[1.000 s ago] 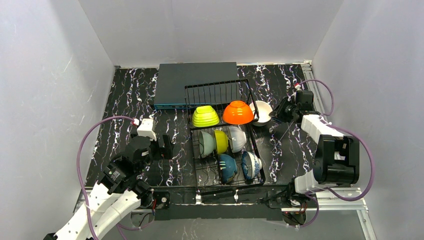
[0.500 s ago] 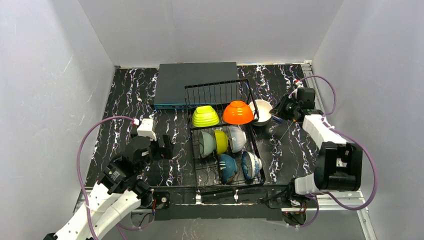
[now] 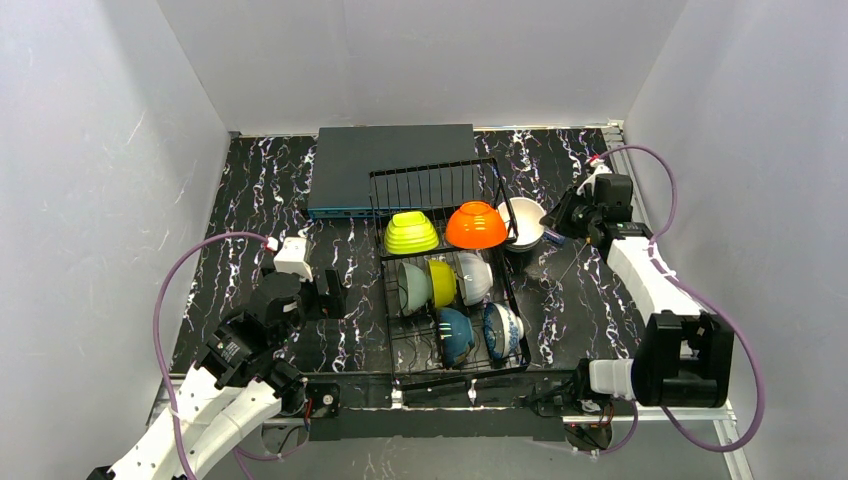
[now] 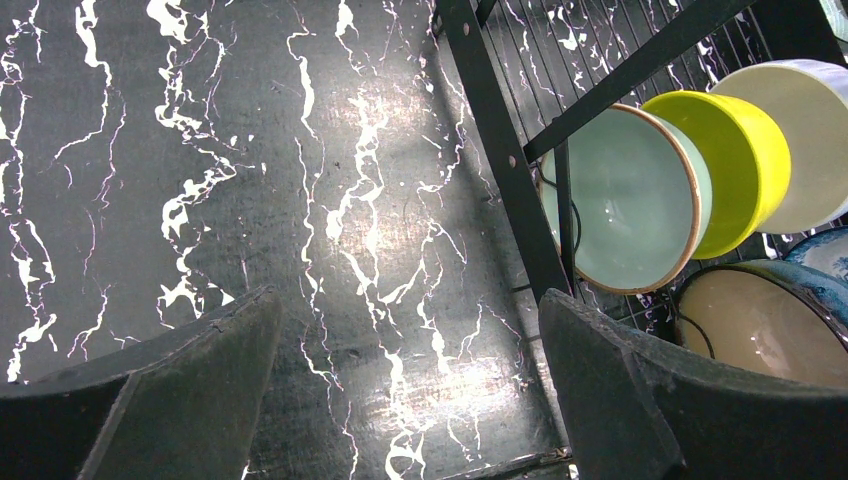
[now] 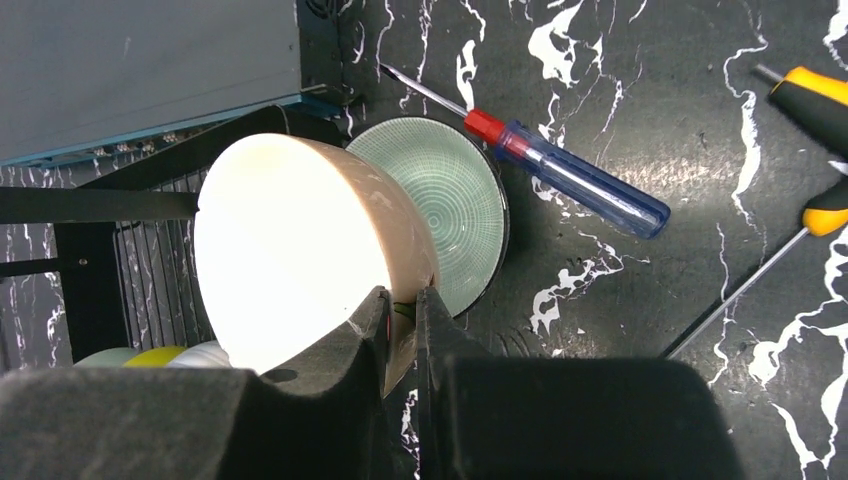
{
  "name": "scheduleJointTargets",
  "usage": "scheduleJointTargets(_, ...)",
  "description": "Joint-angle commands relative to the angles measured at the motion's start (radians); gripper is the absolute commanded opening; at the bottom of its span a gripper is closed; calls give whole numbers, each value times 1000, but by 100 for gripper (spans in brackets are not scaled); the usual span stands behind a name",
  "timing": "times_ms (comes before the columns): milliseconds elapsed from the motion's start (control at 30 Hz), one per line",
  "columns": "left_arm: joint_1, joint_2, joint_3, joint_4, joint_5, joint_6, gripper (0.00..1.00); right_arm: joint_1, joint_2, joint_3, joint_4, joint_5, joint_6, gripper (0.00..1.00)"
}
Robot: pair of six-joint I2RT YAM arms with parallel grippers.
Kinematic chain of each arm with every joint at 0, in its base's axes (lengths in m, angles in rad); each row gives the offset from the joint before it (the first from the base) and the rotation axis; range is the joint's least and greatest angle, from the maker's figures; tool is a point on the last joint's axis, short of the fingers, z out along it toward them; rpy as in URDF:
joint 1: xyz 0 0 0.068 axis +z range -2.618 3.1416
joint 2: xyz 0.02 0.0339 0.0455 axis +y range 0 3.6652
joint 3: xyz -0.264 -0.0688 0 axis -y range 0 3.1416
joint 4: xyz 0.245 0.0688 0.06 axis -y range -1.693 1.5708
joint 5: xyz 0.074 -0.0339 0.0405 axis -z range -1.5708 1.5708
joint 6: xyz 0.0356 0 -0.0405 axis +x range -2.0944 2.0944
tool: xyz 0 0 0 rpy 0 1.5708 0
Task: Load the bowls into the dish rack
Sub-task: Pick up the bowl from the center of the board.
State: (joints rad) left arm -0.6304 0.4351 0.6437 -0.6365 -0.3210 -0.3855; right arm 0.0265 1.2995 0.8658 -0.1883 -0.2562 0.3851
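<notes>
The black wire dish rack [image 3: 432,186] holds lime green [image 3: 411,233] and orange [image 3: 476,225] bowls upside down. Mint [image 3: 410,285], yellow [image 3: 442,282], white [image 3: 474,277], teal [image 3: 455,335] and blue-white [image 3: 502,330] bowls stand on edge in it. My right gripper [image 5: 402,310] is shut on the rim of a beige bowl [image 5: 300,250], tilted just off the rack's right rear corner. Under it a pale green ribbed bowl [image 5: 450,200] rests on the table. My left gripper [image 4: 410,340] hangs open over bare table left of the rack, beside the mint bowl [image 4: 615,200].
A flat dark grey box [image 3: 390,165] lies behind the rack. A blue-handled screwdriver [image 5: 570,180] and an orange-and-black one [image 5: 815,100] lie on the black marbled table right of the bowls. White walls close in three sides.
The right arm has risen slightly, keeping the beige bowl in its grip. The left arm has not moved.
</notes>
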Motion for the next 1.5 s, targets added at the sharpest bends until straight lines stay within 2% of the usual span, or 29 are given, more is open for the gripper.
scheduleJointTargets(0, 5, -8, -6, 3, -5, 5, 98, 9, -100, 9, 57, 20, 3, 1)
scheduleJointTargets(300, 5, -10, -7, 0, -4, 6, 98, 19, -130, 106, -93, 216, 21, 1)
scheduleJointTargets(600, 5, -12, -6, 1, -5, 6, 98, 24, -204, 184, -131, 233, 20, 1)
scheduleJointTargets(867, 5, -11, -1, 4, 11, 17, 98, 26, -251, 234, -261, 210, -13, 1)
scheduleJointTargets(1200, 5, -22, -20, 128, 303, 114, 98, 27, -376, 164, -424, 200, -81, 1)
scheduleJointTargets(1467, 5, -123, -109, 308, 581, 122, 98, 32, -442, 139, -503, 75, -73, 1)
